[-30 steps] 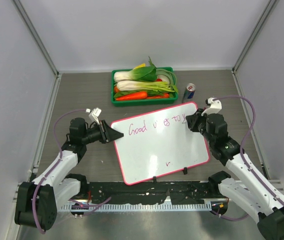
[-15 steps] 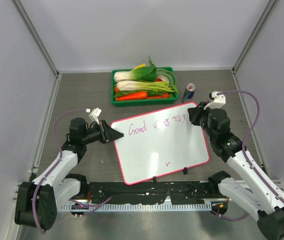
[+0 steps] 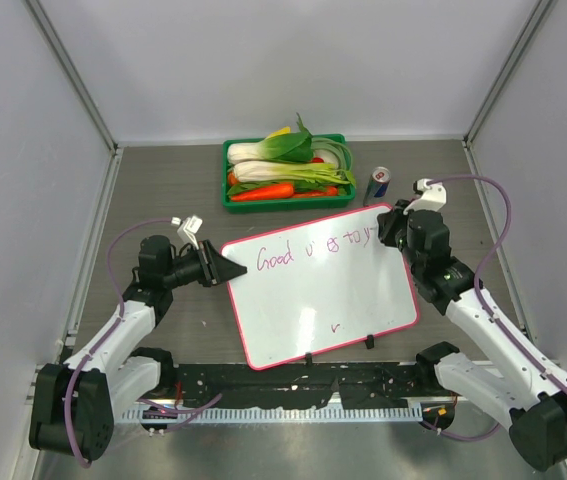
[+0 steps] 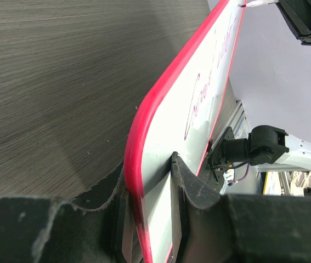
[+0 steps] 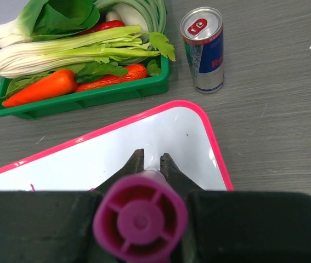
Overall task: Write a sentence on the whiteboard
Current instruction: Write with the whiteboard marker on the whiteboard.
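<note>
Relative to the earlier view, the right gripper (image 3: pixel 395 228) is displaced slightly toward the far right corner of the whiteboard (image 3: pixel 313 300), which lies between the arms. A marker (image 5: pixel 140 219) is clamped in it. The left gripper (image 4: pixel 150 186) is closed on the board's left edge. The sentence (image 3: pixel 308 250) nearly reaches the right edge, so its last word may be crowded, and the board may be shifted by pen pressure. The marker tip and final letters are hidden.
</note>
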Robot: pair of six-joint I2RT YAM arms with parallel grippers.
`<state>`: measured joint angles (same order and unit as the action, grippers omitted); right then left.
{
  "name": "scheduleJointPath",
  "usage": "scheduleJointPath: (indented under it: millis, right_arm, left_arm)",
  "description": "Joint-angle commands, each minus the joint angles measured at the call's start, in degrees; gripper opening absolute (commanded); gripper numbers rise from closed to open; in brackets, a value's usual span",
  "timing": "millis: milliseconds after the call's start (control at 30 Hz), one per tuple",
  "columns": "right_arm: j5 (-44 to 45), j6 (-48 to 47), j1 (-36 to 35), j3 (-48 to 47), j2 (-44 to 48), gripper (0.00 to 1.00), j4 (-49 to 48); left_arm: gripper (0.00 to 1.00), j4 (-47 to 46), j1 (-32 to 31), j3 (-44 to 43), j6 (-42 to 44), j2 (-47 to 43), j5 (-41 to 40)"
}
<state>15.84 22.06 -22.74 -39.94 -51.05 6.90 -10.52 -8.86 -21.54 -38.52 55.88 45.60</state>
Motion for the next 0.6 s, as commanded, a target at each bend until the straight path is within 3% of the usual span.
scheduleJointPath:
  millis: [0,567]
  right_arm:
    - [2.2,-0.7,0.5,-1.9,0.0,0.01,-3.4]
    - [-3.1,-0.5,0.8,1.1,0.0,0.01,-1.2]
  left_arm:
    - [0.00,1.6,1.1,0.6,8.6,0.7,-11.1]
    - [0.00,1.6,1.2,0.4,8.5,1.2,-10.7]
